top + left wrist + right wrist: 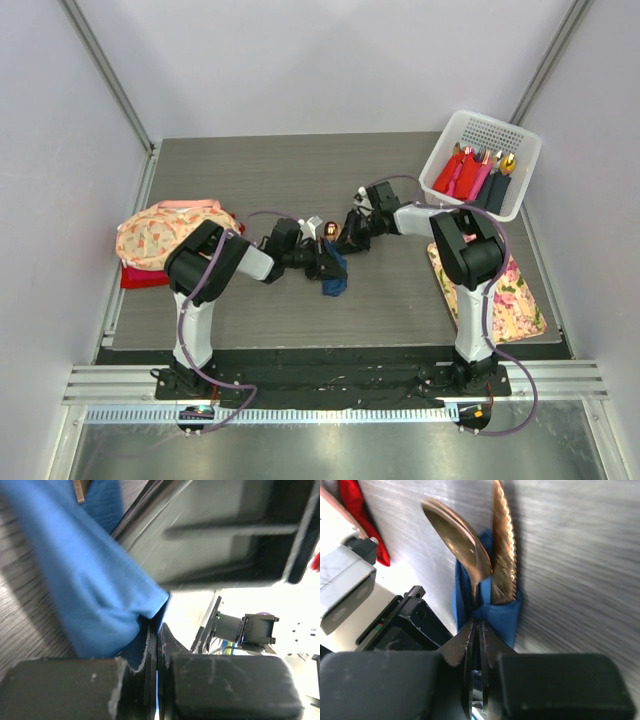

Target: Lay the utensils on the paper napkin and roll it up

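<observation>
At the middle of the table [250, 170], the left gripper [157, 642] is pinching the napkin [95, 595], fingers closed tight. The right gripper [480, 630] is clamping the napkin's fold round the utensils [487, 555]. The bundle is running near-to-far, with the spoon bowl [330, 230] pointing at the far edge.

A dark grey, wood-grained tabletop [250, 170] lies beneath the left pincer [320, 262] and the right pincer [346, 244], which are close together near its middle. Plain pale lilac walls [330, 60] rise beyond them and to either side, with slim metal struts [110, 75] at the far corners. Nearer than the pincers runs an aluminium rail [330, 382], then a shiny metal surface [330, 450]. The light is soft and even.
</observation>
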Motion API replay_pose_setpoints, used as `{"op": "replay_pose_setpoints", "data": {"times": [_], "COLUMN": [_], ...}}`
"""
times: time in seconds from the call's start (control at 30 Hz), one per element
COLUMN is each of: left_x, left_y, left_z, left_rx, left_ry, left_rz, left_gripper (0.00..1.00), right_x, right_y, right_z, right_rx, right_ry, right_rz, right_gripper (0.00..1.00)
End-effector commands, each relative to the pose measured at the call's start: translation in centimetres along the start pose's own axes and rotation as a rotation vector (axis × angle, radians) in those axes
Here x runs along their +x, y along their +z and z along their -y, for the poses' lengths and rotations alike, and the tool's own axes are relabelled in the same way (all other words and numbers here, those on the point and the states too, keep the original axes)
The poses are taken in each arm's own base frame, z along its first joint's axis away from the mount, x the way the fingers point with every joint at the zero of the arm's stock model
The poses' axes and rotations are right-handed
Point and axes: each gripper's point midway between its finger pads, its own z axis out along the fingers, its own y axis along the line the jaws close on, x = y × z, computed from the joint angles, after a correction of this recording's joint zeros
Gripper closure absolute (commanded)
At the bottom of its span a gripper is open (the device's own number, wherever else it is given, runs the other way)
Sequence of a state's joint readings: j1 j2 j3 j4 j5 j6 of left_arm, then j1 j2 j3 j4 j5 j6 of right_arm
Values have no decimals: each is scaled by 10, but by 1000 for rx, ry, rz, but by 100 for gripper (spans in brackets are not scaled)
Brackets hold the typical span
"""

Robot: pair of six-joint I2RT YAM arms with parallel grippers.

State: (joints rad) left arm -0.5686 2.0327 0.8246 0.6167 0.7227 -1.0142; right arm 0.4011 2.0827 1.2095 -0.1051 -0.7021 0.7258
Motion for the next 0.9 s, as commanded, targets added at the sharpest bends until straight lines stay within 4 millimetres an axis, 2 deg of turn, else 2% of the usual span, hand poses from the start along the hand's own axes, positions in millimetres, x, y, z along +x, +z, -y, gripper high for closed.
{"op": "replay_pose_setpoints", "data": {"times": [0.0, 0.1, 0.27, 0.4, 0.5, 0.53, 0.63, 0.8, 0.87], "left_x": [13, 13, 12, 12, 13, 14, 17, 19, 19], "left_y": [0, 0, 0, 1, 1, 1, 1, 2, 2], "left_z": [-49, -48, -46, -41, -40, -38, -34, -31, -30], "left_rx": [-138, -136, -132, -114, -102, -95, -69, -40, -32], "left_ry": [-51, -50, -38, -17, -11, -6, 12, 15, 18], "left_rz": [-11, -10, -12, -22, -33, -35, -50, -64, -68], "left_gripper": [98, 97, 97, 92, 88, 87, 77, 56, 54], "right_x": [-25, -33, -30, -22, -15, -15, -13, -8, -6], "right_y": [-34, -47, -60, -62, -59, -58, -53, -44, -42], "right_z": [15, -9, -34, -29, -23, -22, -16, -3, -1], "right_rx": [156, 108, 34, 37, 34, 31, 34, 50, 56], "right_ry": [-64, -85, -117, -117, -115, -115, -110, -91, -96], "right_rz": [74, 82, 74, 64, 44, 45, 40, 11, 6], "right_gripper": [85, 82, 73, 67, 57, 50, 42, 40, 39]}}
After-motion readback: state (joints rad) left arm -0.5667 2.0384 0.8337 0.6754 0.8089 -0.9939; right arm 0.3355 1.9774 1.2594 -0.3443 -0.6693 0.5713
